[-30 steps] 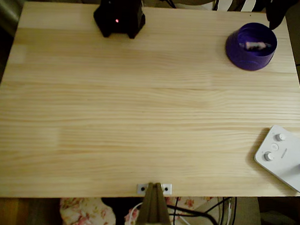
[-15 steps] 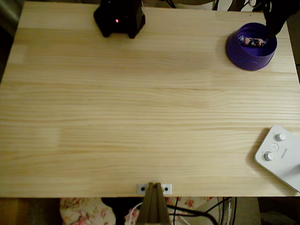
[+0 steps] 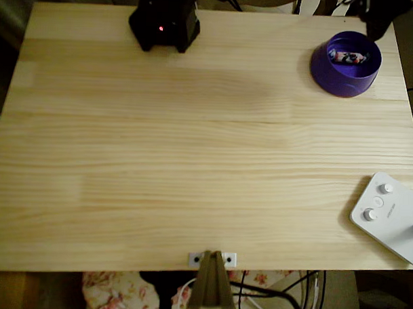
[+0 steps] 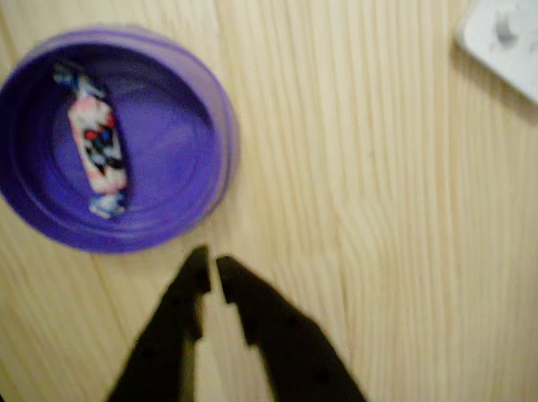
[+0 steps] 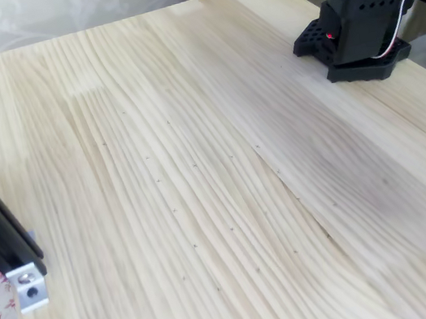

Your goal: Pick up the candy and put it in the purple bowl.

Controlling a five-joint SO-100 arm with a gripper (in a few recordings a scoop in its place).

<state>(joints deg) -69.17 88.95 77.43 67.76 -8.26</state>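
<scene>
The candy (image 3: 348, 56) (image 4: 97, 146), a small wrapped sweet with twisted ends, lies inside the purple bowl (image 3: 329, 73) (image 4: 179, 214) at the table's far right corner in the overhead view. My black gripper (image 3: 374, 23) hovers just beyond the bowl's far rim there. In the wrist view the gripper (image 4: 209, 265) hangs above bare wood beside the bowl. Its two fingertips are almost touching and hold nothing.
The arm's black base (image 3: 164, 22) (image 5: 359, 16) stands at the table's far edge. A white device with round knobs (image 3: 390, 216) (image 4: 516, 29) lies at the near right corner. Cables hang below the near edge.
Half a second ago the gripper reached over the bowl's far rim. It has since drawn back beyond the rim. The candy shifted inside the bowl between the first and second frames.
</scene>
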